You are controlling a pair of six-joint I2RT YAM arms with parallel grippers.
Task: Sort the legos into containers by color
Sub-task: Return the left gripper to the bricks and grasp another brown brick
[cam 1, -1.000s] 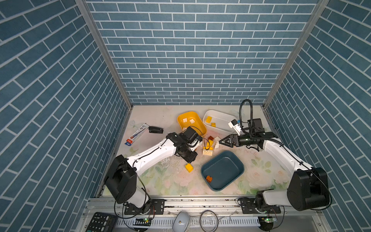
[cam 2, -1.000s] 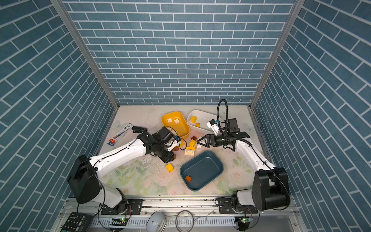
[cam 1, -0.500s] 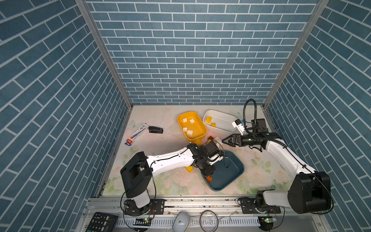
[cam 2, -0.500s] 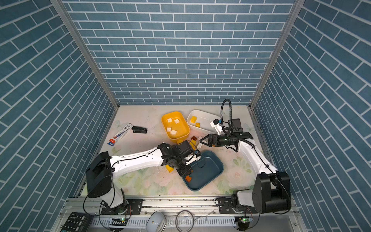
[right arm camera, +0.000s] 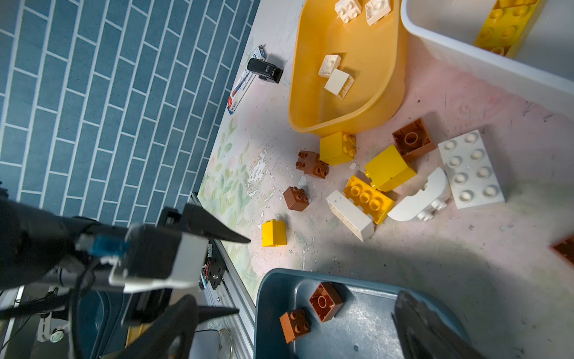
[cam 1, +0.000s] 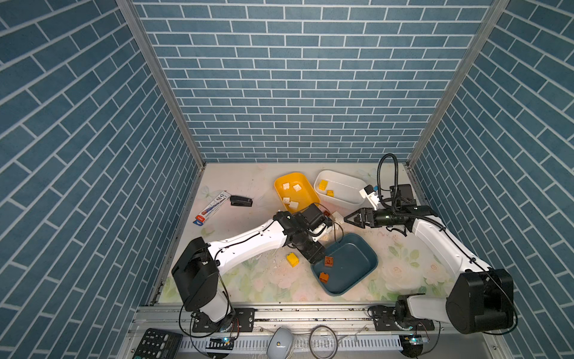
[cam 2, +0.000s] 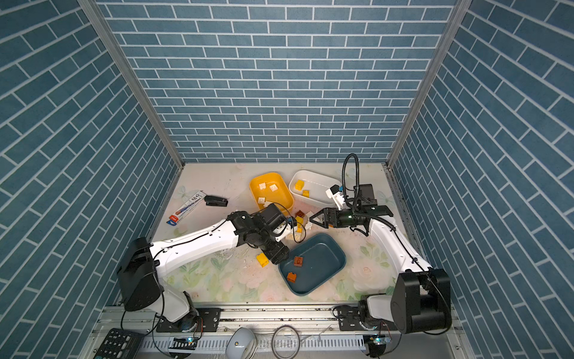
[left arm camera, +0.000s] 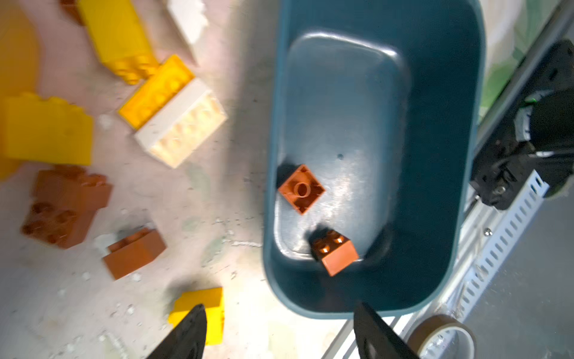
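Gripper on left (left arm camera: 280,304) agape, empty

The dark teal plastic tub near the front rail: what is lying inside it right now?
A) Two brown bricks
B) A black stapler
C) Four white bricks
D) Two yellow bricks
A: on the floor of the dark teal plastic tub lie an upturned brown plastic brick and a second brown brick, and nothing else.

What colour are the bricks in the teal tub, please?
The bricks are brown; clearest in left wrist view.
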